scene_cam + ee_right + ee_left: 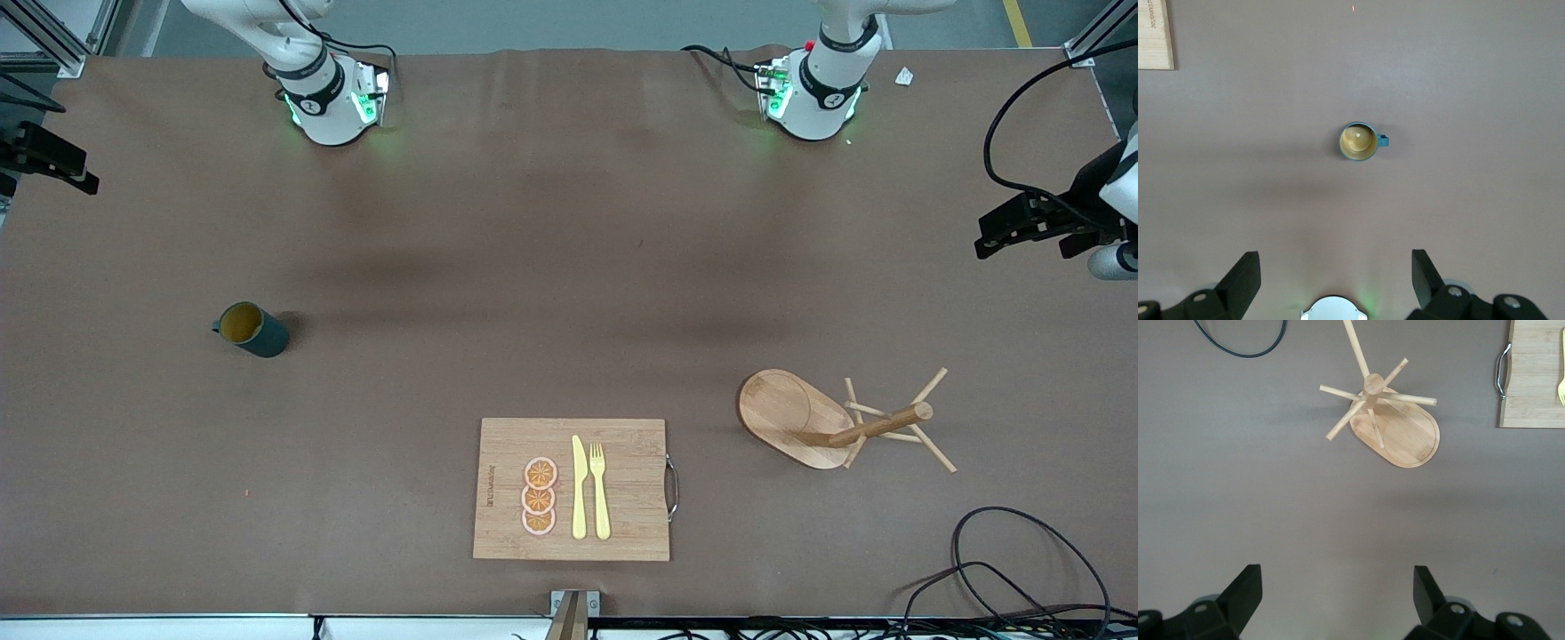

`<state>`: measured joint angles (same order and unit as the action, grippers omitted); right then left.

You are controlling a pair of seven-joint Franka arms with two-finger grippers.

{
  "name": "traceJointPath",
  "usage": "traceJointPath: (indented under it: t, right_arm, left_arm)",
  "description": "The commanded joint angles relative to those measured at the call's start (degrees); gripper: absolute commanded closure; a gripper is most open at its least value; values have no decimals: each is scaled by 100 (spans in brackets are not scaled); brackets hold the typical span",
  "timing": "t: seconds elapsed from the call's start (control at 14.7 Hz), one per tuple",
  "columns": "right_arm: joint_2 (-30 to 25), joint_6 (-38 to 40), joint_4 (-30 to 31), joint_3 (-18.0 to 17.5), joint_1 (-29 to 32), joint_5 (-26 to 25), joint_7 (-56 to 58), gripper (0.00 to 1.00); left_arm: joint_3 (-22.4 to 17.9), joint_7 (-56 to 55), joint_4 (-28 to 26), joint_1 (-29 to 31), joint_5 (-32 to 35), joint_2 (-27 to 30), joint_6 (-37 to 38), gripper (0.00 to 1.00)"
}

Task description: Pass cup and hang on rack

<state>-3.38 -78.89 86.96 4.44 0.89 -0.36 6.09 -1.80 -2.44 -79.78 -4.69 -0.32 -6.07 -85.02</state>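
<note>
The cup (252, 329), dark teal-grey with a mustard-yellow inside and a small handle, stands upright on the brown table toward the right arm's end. In the right wrist view the cup (1359, 141) sits far below my open, empty right gripper (1335, 261). The rack (836, 422), a light wooden mug tree with an oval base and thin pegs, stands toward the left arm's end. In the left wrist view the rack (1395, 420) is far below my open, empty left gripper (1337, 577). Both grippers show at the edges of the front view; both are held high.
A wooden cutting board (631, 462) with a yellow knife (579, 487), a yellow fork (599, 489) and orange slices (540, 496) lies near the front edge. Black cables (1022, 569) lie near the rack. My dark grippers hang at the table ends.
</note>
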Motion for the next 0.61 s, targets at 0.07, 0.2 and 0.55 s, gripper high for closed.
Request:
traceJointPath:
  t: [0.07,0.2,0.55]
  right_arm:
    - [-181,-100,216,-49,86,19,67,0]
    - [-181,-83,225,-40,95,132,6,0]
    - [-181,-74,225,-40,165,195,6,0]
  left_arm:
    - [-22,59,24,-23,40,0,-23,0]
    - [-22,24,24,-15,40,0,-23,0]
    - [-22,42,24,-15,40,0,-23,0]
